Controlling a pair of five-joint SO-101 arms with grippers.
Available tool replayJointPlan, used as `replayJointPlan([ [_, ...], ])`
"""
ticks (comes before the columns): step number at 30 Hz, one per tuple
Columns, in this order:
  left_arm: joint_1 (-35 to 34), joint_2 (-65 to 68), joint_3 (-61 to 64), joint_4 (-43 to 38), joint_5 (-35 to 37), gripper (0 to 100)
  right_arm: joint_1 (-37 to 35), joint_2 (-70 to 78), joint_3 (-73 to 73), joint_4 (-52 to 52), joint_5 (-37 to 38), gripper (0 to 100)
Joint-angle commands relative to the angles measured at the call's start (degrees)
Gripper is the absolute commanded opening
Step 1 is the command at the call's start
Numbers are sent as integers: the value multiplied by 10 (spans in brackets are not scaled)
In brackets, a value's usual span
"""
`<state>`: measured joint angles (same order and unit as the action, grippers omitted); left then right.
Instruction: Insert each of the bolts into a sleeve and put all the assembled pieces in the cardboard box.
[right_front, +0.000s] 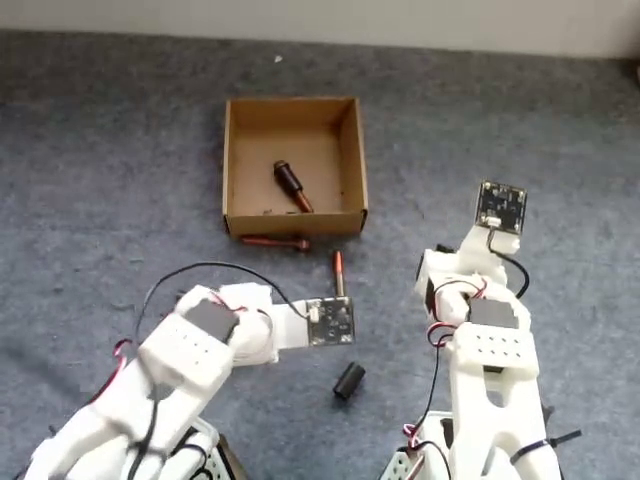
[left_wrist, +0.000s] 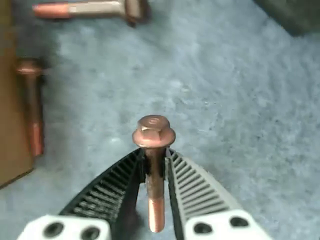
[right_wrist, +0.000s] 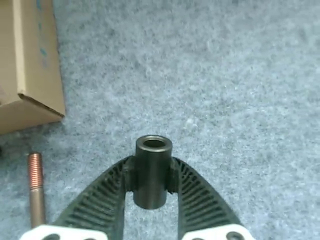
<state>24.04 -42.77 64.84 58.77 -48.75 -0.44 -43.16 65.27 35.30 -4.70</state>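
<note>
My left gripper (left_wrist: 155, 156) is shut on the shank of a copper bolt (left_wrist: 154, 135), whose hex head sticks out past the fingertips. My right gripper (right_wrist: 151, 170) is shut on a black sleeve (right_wrist: 151, 167) with its bore open at the far end. In the high view the left wrist (right_front: 330, 323) hangs just below a loose bolt (right_front: 338, 272), and the right wrist (right_front: 499, 208) is right of the cardboard box (right_front: 235, 160). One assembled bolt and sleeve (right_front: 290, 184) lies inside the box. Another bolt (right_front: 275, 242) lies along its front wall. A spare sleeve (right_front: 348, 380) lies on the carpet.
Grey carpet covers the whole work area. The box's front right corner (right_wrist: 47, 107) is near the right gripper, with the loose bolt (right_wrist: 35, 187) beside it. Open carpet lies left of the box and between the two arms.
</note>
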Motion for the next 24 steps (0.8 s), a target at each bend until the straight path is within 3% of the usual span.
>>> replayJointPlan([
  [1, 3, -159, -16, 47, 75, 5, 1, -20, -7, 22, -5, 5],
  [6, -44, -316, -14, 50, 204, 5, -48, -54, -5, 50, -5, 5],
  [14, -98, -476, -16, 47, 380, 5, -153, -305, 43, 76, -1, 5],
  [20, -114, -520, -16, -38, 484, 5, -204, -406, 71, 75, 27, 5],
  [24, -112, -524, -12, -116, 535, 5, -279, -424, 89, 69, 60, 5],
])
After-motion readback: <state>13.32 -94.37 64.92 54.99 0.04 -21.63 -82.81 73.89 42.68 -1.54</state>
